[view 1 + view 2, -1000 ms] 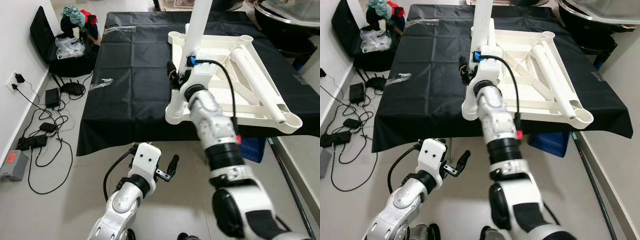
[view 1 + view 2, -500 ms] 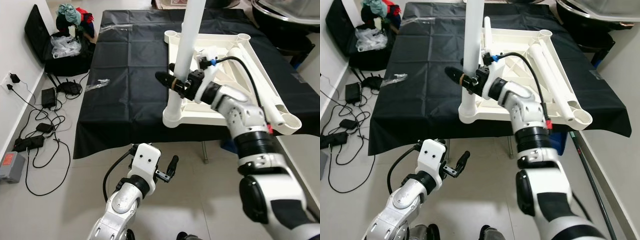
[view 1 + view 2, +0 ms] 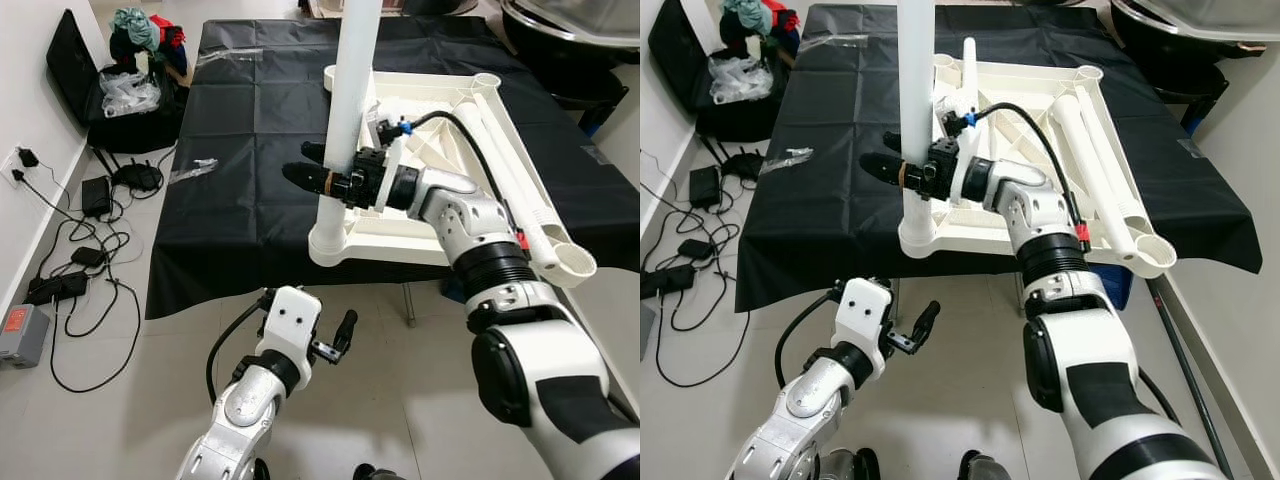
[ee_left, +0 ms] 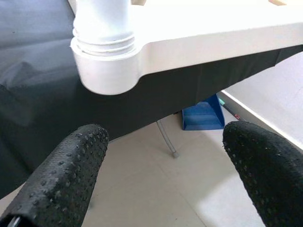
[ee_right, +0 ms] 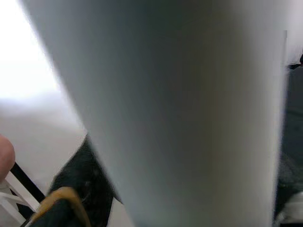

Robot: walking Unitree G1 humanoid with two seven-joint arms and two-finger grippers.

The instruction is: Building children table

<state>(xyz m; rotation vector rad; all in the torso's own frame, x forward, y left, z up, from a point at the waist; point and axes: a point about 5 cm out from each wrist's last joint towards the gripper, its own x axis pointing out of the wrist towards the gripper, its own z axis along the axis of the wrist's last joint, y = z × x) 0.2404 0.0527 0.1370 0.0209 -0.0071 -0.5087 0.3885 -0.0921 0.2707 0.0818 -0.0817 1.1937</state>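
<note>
A white children's table frame [image 3: 430,238] lies upside down on the black-covered table [image 3: 250,150]. One white table leg [image 3: 352,90] stands upright in the frame's near-left corner socket [image 4: 106,61], which juts over the cloth's front edge. My right gripper [image 3: 318,172] is shut on this leg just above the socket, its black fingers pointing left; the leg's pale surface is pressed up against the right wrist camera. Another loose leg [image 3: 510,190] lies inside the frame. My left gripper [image 3: 340,335] hangs open below the table edge, beneath the socket, holding nothing.
Cables, chargers and a router [image 3: 100,230] lie on the floor at left, next to a black bag with clothes [image 3: 130,90]. Plastic wrapping [image 3: 195,168] lies on the cloth. A blue box [image 4: 203,116] stands under the table. A dark tub [image 3: 580,40] is at back right.
My right arm has swung round, so the gripper now reaches leftward across the leg. The leg and its frame corner have shifted left and toward me. The left arm has not moved.
</note>
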